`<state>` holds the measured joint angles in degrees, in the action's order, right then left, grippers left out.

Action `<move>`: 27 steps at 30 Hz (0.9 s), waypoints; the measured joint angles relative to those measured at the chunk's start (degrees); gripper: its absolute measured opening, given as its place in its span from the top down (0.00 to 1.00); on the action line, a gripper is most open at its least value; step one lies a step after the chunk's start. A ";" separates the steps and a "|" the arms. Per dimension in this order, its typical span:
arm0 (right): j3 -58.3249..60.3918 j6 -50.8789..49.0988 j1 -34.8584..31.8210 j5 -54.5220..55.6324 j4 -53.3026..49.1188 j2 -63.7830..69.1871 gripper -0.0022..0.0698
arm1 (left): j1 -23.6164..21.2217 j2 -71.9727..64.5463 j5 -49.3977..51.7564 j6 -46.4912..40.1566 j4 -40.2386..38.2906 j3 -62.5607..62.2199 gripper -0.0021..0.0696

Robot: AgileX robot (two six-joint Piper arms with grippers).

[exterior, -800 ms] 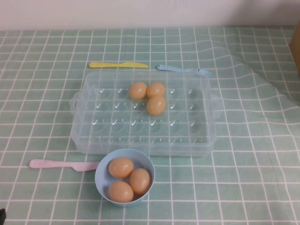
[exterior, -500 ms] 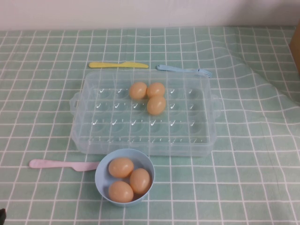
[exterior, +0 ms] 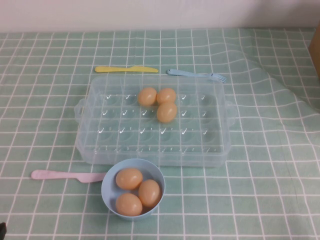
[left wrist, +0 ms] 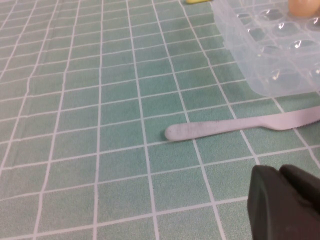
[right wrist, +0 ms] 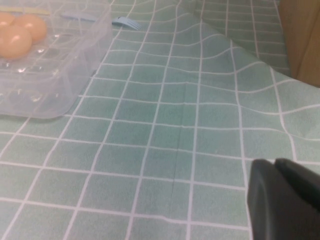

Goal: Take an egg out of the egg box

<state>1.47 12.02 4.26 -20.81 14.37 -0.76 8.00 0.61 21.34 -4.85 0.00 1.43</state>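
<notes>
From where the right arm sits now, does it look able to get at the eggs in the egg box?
Probably yes. The right tool hangs shut over bare cloth off the egg box's right side; the three eggs lie uncovered, with nothing standing between. The left tool is parked by the pink knife.

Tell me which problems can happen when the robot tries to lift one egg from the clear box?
1. The three eggs in the egg box touch each other, so a claw reaching for one may push its neighbours.
2. The blue bowl stands against the box's near edge; an arm coming low could hit it.
3. Both the left claw and the right claw, shut, wait far from the eggs.
</notes>
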 joint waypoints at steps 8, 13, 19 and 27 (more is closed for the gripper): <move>0.00 0.00 0.00 0.10 1.49 0.00 0.99 | 0.00 0.00 0.00 0.00 0.00 0.00 0.98; 0.00 0.00 0.00 0.10 1.80 0.00 0.99 | 0.00 0.00 0.00 0.00 0.00 0.00 0.98; 0.00 0.00 0.00 2.47 8.61 0.00 0.99 | 0.00 0.00 0.00 0.00 0.00 0.00 0.98; 0.00 0.00 0.00 10.70 27.63 0.00 0.99 | 0.00 0.00 0.00 0.00 0.00 0.00 0.98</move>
<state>1.47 12.02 4.26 -10.11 42.00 -0.76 8.00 0.61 21.34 -4.85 0.00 1.43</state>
